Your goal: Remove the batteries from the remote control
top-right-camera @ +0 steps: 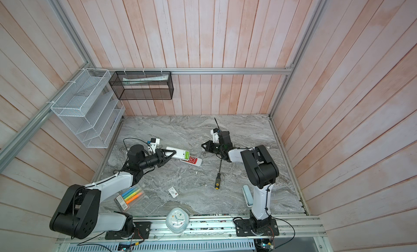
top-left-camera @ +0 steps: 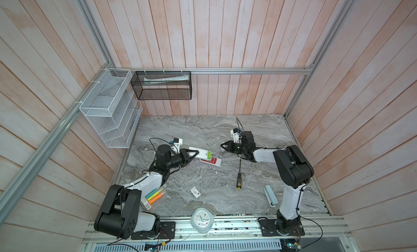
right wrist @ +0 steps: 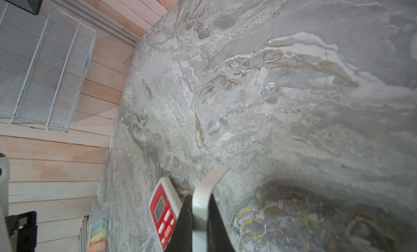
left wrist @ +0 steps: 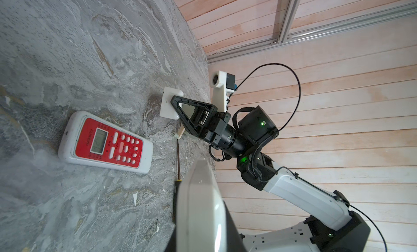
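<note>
We steady the remote control point(top-left-camera: 202, 153), batteries point(top-left-camera: 209, 154) up for access, pinched in the left gripper point(top-left-camera: 196, 154) jaws, while the right gripper point(top-left-camera: 222, 145) jaws pinch the battery cover point(left wrist: 167, 97) aside.

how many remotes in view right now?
2. A white remote, back up with lime green batteries showing, is held in the left gripper. A red-faced remote lies flat on the table. No others visible.

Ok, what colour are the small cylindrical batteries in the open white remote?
The batteries are lime green, seen best in a top view.
</note>
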Robot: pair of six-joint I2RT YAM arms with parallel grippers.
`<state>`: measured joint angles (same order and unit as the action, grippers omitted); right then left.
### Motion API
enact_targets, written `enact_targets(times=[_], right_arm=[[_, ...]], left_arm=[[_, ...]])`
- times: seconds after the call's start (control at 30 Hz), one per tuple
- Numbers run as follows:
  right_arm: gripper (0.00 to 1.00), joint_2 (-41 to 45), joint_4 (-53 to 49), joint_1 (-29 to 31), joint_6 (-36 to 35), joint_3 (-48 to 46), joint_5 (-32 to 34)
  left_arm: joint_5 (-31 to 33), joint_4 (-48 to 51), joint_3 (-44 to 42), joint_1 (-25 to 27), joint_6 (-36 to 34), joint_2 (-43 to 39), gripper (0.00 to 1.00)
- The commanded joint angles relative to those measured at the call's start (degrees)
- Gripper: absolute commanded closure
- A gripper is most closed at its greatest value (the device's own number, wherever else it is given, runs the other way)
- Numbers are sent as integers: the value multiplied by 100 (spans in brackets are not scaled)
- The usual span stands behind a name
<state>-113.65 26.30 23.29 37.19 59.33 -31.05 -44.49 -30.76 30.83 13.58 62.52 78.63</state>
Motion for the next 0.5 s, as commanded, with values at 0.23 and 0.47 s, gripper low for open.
enact_targets(times=[0.23, 0.47], right_arm=[[95, -687, -579, 141, -379, 607, 291], [86, -774, -706, 137, -448, 629, 382]], left_arm=[[-25, -65, -104, -76, -137, -43, 100], [-42, -90, -130, -84, -117, -50, 100]])
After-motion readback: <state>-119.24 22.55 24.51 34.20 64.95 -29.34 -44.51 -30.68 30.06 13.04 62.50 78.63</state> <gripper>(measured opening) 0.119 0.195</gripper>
